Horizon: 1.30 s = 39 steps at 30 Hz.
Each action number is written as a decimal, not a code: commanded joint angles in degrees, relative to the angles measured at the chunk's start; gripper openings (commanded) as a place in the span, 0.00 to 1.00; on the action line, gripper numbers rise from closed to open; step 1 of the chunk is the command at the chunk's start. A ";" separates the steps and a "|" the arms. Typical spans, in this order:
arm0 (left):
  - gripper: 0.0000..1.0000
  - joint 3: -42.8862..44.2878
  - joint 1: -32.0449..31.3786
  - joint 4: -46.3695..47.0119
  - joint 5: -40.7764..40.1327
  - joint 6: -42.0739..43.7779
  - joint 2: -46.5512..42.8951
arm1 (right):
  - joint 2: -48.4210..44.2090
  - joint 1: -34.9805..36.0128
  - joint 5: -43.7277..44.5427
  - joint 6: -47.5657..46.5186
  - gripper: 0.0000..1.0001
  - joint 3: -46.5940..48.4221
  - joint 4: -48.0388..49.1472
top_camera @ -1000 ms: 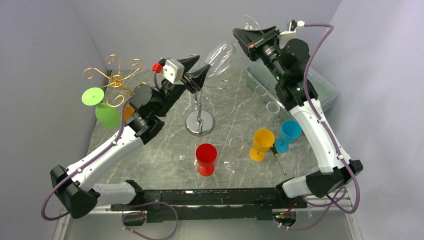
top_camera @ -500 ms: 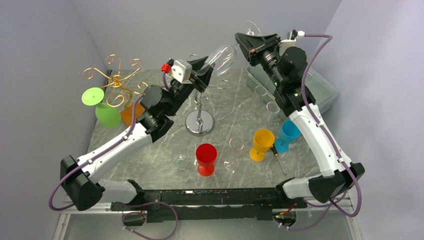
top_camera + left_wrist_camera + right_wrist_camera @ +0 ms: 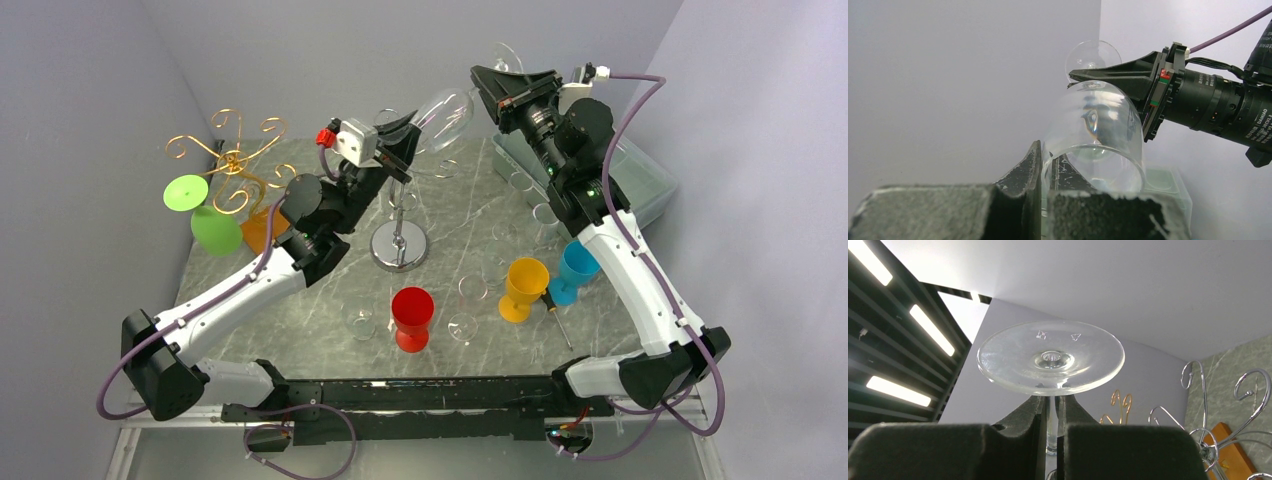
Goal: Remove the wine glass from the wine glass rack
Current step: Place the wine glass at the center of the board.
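A clear wine glass (image 3: 445, 112) hangs in the air, tilted, above the silver wine glass rack (image 3: 398, 246). My right gripper (image 3: 490, 85) is shut on its stem just under the foot (image 3: 1050, 357), with the stem showing between the pads of the gripper (image 3: 1052, 405). My left gripper (image 3: 408, 135) has come in from the left and is shut on the rim of the bowl (image 3: 1098, 130), one finger (image 3: 1030, 165) outside the glass wall and the other inside.
A gold rack (image 3: 232, 155) at the far left holds a hanging green glass (image 3: 205, 215). Red (image 3: 412, 318), yellow (image 3: 523, 288) and blue (image 3: 578, 268) cups, a screwdriver (image 3: 556, 318) and small clear glasses (image 3: 359, 318) stand on the marble table. A clear bin (image 3: 640, 175) sits at the back right.
My left arm moved slightly to the right, and its open jaws shut on the bowl's rim. The right arm shifted the glass slightly and kept its hold on the stem.
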 commanded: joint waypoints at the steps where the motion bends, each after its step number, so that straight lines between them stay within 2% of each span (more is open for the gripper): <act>1: 0.00 1.85 -0.42 2.19 -1.84 -1.26 -1.13 | -1.26 0.71 -0.64 1.22 0.00 0.40 4.79; 2: 0.00 1.77 -0.43 2.21 -2.13 -2.48 -1.31 | -1.32 0.76 -0.63 1.16 0.00 0.18 4.94; 10: 0.00 2.86 -0.43 -0.19 -3.58 -5.26 -3.09 | -2.29 0.79 -0.70 -0.60 0.38 -1.44 5.74; 16: 0.00 4.29 -0.37 -2.65 -5.42 -6.55 -5.19 | -3.10 0.76 -0.74 -2.17 0.60 -2.90 5.61; 22: 0.00 7.34 -0.43 -8.15 -6.21 -6.80 -7.09 | -4.16 0.89 -0.94 -5.11 0.74 -4.41 3.68; 26: 0.00 9.60 -0.43 -13.99 -7.11 -7.29 -8.87 | -5.74 0.86 -0.50 -7.92 0.80 -6.68 2.07; 35: 0.00 16.19 -0.43 -37.10 -11.07 -9.90 -15.95 | -11.99 0.84 1.31 -16.03 0.96 -11.09 -3.20; 39: 0.00 21.19 -0.43 -48.52 -10.57 -11.76 -17.64 | -15.20 0.82 3.23 -20.14 1.00 -11.74 -6.90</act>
